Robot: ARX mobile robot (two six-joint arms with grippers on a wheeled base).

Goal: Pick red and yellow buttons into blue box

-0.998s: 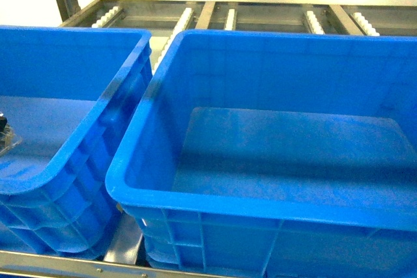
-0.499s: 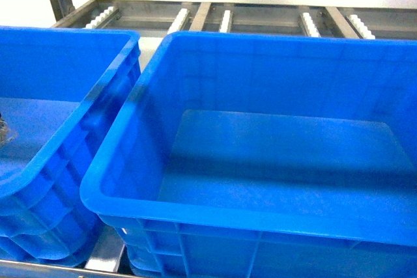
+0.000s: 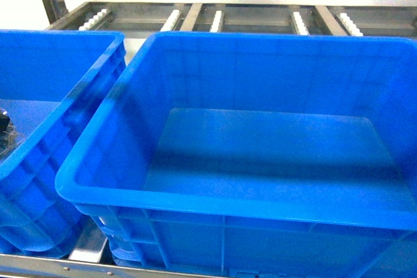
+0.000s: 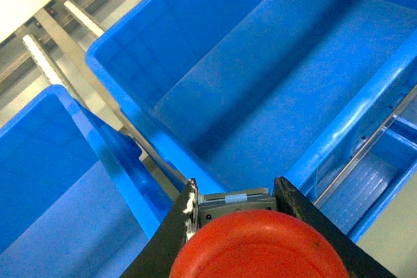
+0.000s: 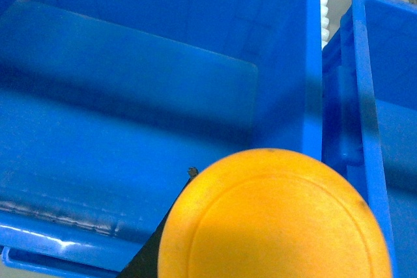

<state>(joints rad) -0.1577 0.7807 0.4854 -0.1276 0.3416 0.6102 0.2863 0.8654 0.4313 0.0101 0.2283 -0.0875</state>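
**Both buttons being carried over the crates**

Here, the red button point(image 4: 259, 252) is being pinched between the two dark fingers point(image 4: 171, 239) of the left gripper point(image 4: 238, 208), its round cap filling the bottom of the left wrist view and its grey block body being gripped on either side. Beneath and beyond it, the blue box point(image 4: 215, 96) is being looked into from above, its floor bare; a second blue crate point(image 4: 58, 180) is seen at the left, with metal rack rails point(image 4: 62, 43) running between and behind them.

The yellow button point(image 5: 273, 216) is being held close under the right wrist camera, its cap covering the lower part of that view. Only a dark sliver of the right gripper point(image 5: 166, 236) is being shown beside it, so it cannot be told how the jaws are set. Below it the blue box point(image 5: 156, 96) is lying open, a neighbouring crate point(image 5: 378, 128) standing just beside its right wall.

In the head view neither gripper is being shown; the blue box point(image 3: 104, 190) is filling the middle, with another crate point(image 3: 58, 96) at the left and the roller rack point(image 3: 215, 17) behind.
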